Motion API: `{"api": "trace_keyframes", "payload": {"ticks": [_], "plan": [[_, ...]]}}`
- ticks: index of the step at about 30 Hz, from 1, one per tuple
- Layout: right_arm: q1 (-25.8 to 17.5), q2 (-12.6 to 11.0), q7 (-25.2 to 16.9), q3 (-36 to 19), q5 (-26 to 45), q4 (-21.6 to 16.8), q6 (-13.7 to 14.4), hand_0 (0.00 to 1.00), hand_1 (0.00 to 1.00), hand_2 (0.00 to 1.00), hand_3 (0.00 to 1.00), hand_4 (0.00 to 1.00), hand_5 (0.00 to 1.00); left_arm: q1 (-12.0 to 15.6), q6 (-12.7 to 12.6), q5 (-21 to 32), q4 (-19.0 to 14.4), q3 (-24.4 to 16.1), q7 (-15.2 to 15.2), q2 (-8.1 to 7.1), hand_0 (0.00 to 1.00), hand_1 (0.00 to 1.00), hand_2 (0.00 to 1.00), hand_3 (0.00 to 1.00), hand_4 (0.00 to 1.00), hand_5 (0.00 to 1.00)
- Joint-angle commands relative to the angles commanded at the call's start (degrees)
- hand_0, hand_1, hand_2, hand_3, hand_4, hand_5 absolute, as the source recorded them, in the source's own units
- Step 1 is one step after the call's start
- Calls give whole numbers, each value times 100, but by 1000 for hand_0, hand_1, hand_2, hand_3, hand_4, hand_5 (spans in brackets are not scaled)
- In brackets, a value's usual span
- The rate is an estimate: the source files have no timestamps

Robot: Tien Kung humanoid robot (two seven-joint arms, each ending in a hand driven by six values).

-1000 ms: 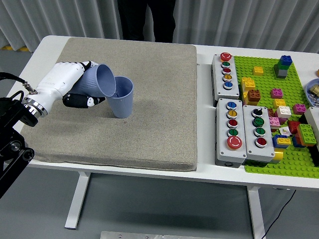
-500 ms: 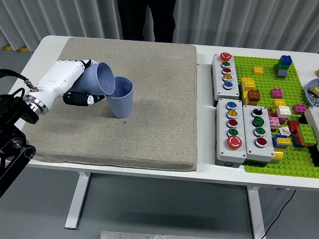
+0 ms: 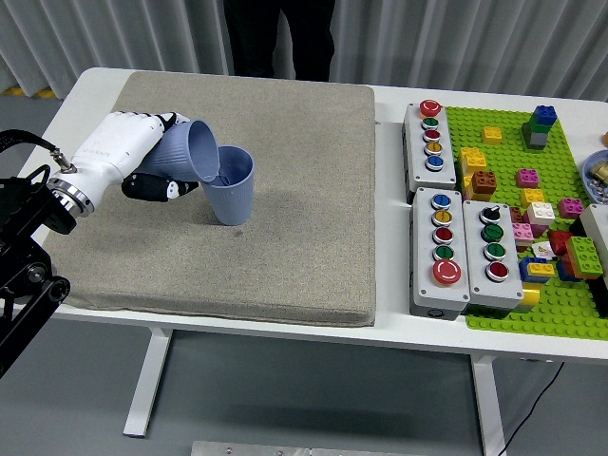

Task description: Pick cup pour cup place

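Blue-grey tilted cup (image 3: 190,154), clenched in left hand (image 3: 133,152) fingers, tipped a shade further over upright cup (image 3: 231,185) on mat (image 3: 304,190), left of frame: pour nearing completion, placing still ahead.

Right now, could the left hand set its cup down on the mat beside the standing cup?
Probably yes. The left hand grips the tilted cup over the standing cup, and the grey mat around them is bare.

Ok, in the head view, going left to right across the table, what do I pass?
Left hand → tilted cup it holds → upright cup on the grey mat → button boxes → green brick plate with toy bricks.
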State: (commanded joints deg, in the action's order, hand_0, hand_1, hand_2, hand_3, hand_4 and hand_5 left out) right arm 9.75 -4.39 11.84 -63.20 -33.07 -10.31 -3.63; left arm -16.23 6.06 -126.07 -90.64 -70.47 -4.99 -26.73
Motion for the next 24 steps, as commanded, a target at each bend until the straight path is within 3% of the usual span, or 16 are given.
{"api": "trace_keyframes", "payload": {"ticks": [9, 24], "plan": [[-11, 1, -1, 5, -1, 0, -2, 680, 673, 682, 641, 439, 172, -18, 15, -319, -70, 52, -58, -13, 522, 540, 558, 523, 681, 247], [-42, 9, 4, -4, -26, 0, -2, 680, 673, 682, 641, 440, 174, -28, 5, -393, -78, 114, -97, -19, 522, 539, 558, 523, 680, 248]]}}
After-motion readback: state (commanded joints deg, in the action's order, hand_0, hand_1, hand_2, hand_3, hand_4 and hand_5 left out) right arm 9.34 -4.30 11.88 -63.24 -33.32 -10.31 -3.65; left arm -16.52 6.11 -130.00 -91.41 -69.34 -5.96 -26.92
